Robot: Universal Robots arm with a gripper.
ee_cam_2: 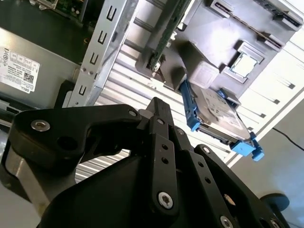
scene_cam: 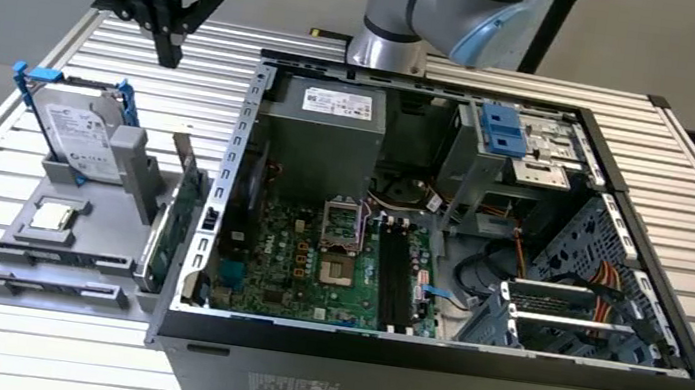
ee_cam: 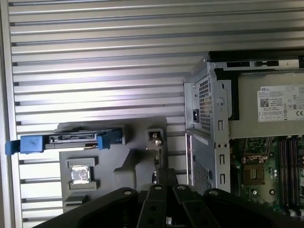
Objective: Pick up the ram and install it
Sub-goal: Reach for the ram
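Note:
My gripper (scene_cam: 169, 55) hangs shut and empty above the table's far corner at the exterior view's left, behind the grey parts holder (scene_cam: 56, 263). Thin boards (scene_cam: 181, 208) stand on edge along the holder's side next to the case. I cannot tell which of them is the ram. In the first wrist view the fingertips (ee_cam: 162, 174) sit over that row of boards (ee_cam: 156, 156). The open computer case (scene_cam: 435, 348) lies beside the holder. Its long black memory slots (scene_cam: 392, 273) lie empty on the green motherboard (scene_cam: 291, 263), beside the processor socket (scene_cam: 338, 242).
The holder also carries a hard drive (scene_cam: 76, 134) with blue rails and a small square silver processor (scene_cam: 54, 215). A grey power supply (scene_cam: 330, 122) and drive cage (scene_cam: 516, 142) fill the case's far end. The arm's base (scene_cam: 387, 49) stands behind the case. The table is slatted metal.

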